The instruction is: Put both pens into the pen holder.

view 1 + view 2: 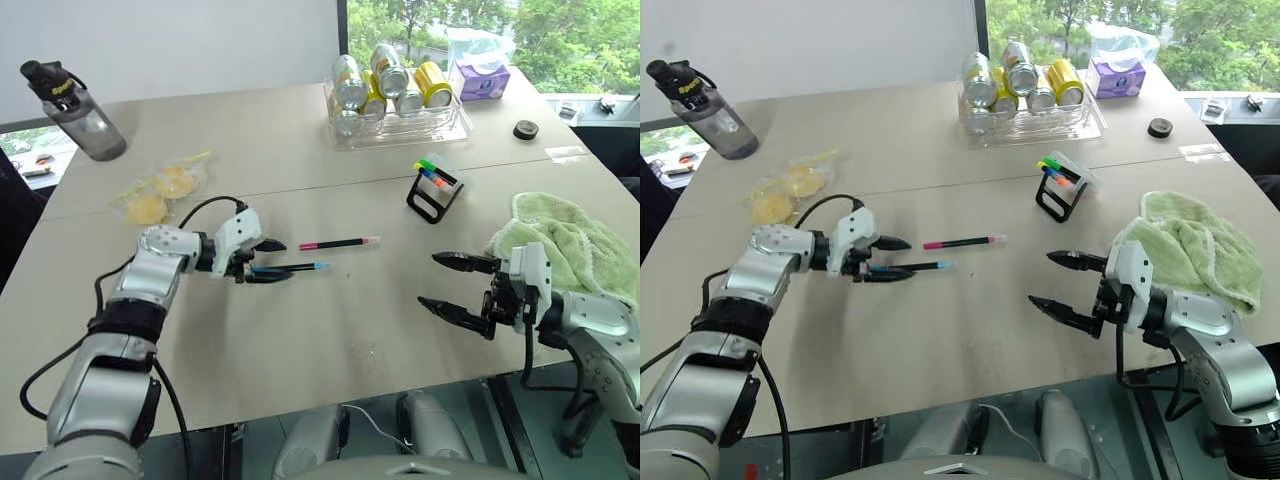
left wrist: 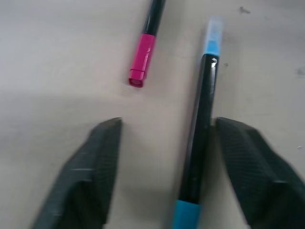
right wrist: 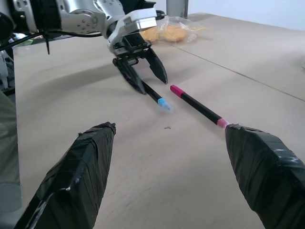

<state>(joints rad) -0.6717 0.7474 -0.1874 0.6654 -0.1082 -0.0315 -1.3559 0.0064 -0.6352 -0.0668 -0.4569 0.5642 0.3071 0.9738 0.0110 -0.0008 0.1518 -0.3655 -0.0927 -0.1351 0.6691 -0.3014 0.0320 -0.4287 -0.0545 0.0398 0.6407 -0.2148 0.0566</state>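
Step in hand was pickup: left gripper (image 1: 267, 260) straddled blue pen (image 2: 199, 138), fingers apart, not clamped. Next: close, lift, hand over to right gripper.

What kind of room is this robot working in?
Probably an office or meeting room: a large table by a window onto trees, with a tissue box, a tray of drink cans and a water bottle on it.

Water bottle (image 1: 78, 115) lid: small yellow lettering, too small to read.
Drink cans (image 1: 388, 82): printed designs, no brand legible.
Purple tissue box (image 1: 483, 80): markings unreadable.
Pens, pen holder: no legible text.
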